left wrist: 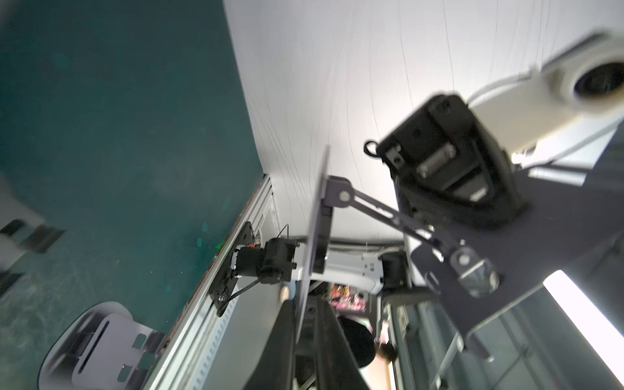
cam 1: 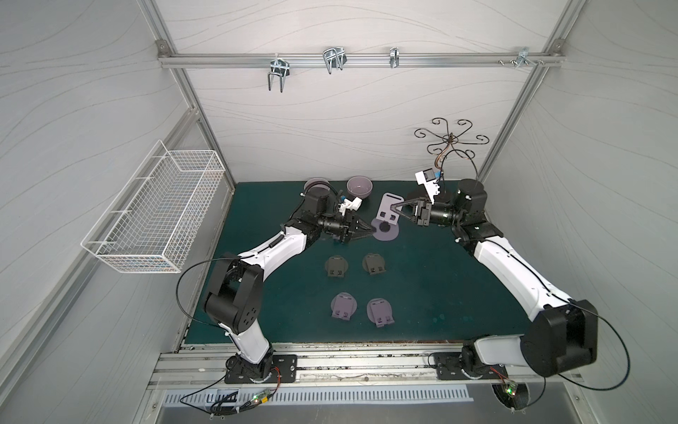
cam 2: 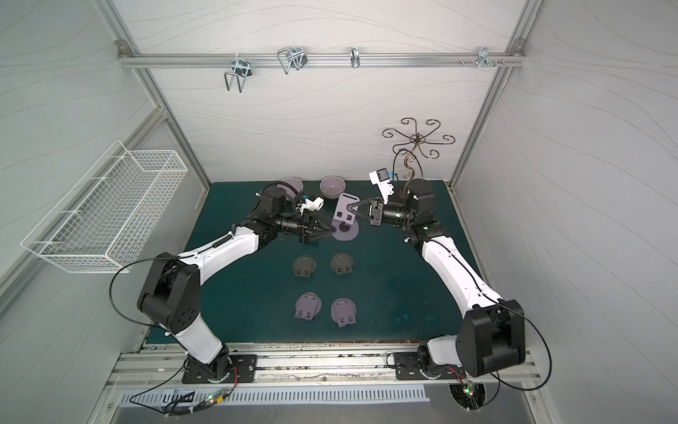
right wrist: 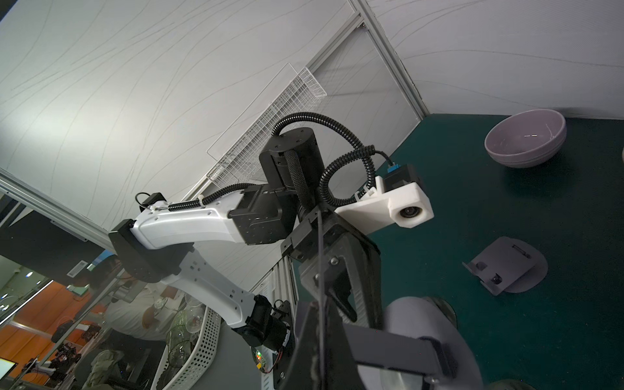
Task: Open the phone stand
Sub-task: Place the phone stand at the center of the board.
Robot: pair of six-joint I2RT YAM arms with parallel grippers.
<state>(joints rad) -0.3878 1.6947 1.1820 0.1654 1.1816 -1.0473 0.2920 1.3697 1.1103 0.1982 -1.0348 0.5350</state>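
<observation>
- Right gripper point(cam 1: 395, 208) is clamped on the upright back plate point(cam 2: 345, 205) of the phone stand point(cam 1: 385, 216), which is just in front of the bowl point(cam 1: 360, 186), on the robot's side of it.
- Left gripper point(cam 1: 371, 232) straddles the rim of the stand's round base point(cam 1: 391, 235). Its jaws look a little parted in the left wrist view, and I cannot tell whether they grip the rim.
- I also cannot tell whether the base rests on the mat point(cam 1: 440, 275) or hangs just above it.
- If the base is not pinned, a pull on the plate probably lifts or swings the whole stand, and the hinge does not open.
- The plate is thin and is pinched near its edge, so it may twist out of the right fingers and fold back down.
- The hinge arm point(left wrist: 378, 211) looks stiff. Forcing it past its stop could tip the stand backward into the bowl, which is near.
- Both grippers work close together beside the bowl, so a wide sweep by either could knock the other.
- A dropped stand could slide toward the folded stands point(cam 1: 336, 266), though those lie well apart from the bowl.
</observation>
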